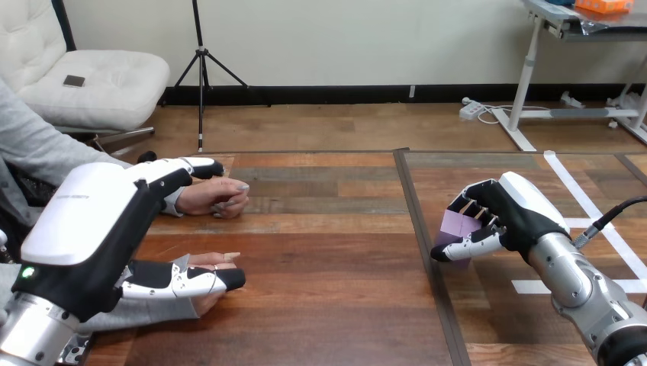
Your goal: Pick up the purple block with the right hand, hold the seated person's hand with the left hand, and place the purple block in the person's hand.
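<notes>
While my right hand [519, 217] pinches purple block [456, 226], left hand [99, 221] hovers open above person's lower hand [207, 261]; curl gently first, then carry block across.

The wooden surface [328, 259] is made of brown planks, with a dark seam [427, 259] running front to back right of the middle. Strips of white tape [587, 202] are stuck to its right part. At the left, the person's farther hand [217, 197] rests on the wood. The person's nearer hand [216, 261] seems to rest there too, partly covered by the left robot hand [99, 229].
</notes>
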